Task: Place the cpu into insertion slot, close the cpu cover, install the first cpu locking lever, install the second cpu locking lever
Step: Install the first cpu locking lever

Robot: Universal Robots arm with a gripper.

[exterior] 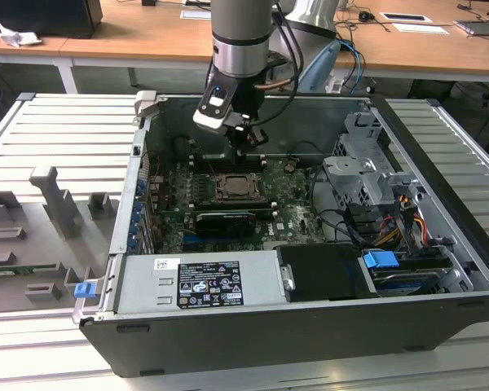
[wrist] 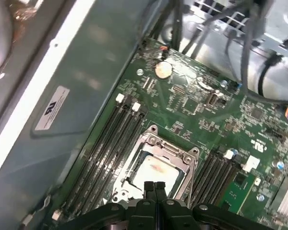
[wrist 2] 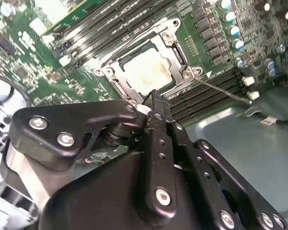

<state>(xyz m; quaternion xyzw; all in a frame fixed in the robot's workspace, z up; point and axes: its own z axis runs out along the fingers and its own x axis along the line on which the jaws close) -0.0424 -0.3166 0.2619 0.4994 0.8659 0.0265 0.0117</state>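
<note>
Exterior view: the arm reaches down into the open case [exterior: 228, 342]. The gripper [exterior: 243, 151] hangs just above the slot [exterior: 259, 195], over the slot's far edge. How the cover sits can't be judged from here.

Second wrist view: the cpu [wrist 2: 146, 72] sits flat in the slot. The cover [wrist 2: 117, 81] looks to be down around it, w/ the chip showing thru the window. The gripper [wrist 2: 156, 97] is pinched into a narrow blade w/ nothing held. Its tip is at the cover's edge, touching or just above; can't tell which. A thin lever [wrist 2: 223, 90] sticks out from the slot's corner and looks unlatched.

First wrist view: the gripper [wrist: 153, 186] has its fingers together and empty, at the slot's edge. The cpu [wrist: 153, 170] lies inside the cover [wrist: 173, 151] frame.

Judgement: the cpu is placed, and the step in hand is prob. pressing the cover home.
- Push on the frame metal only, never on the chip.
- Go straight down and slow so the frame ends flush w/ the slot all round.
- Main risk: the blade slips off the thin frame onto the cpu or onto the small parts beside the slot.
</note>
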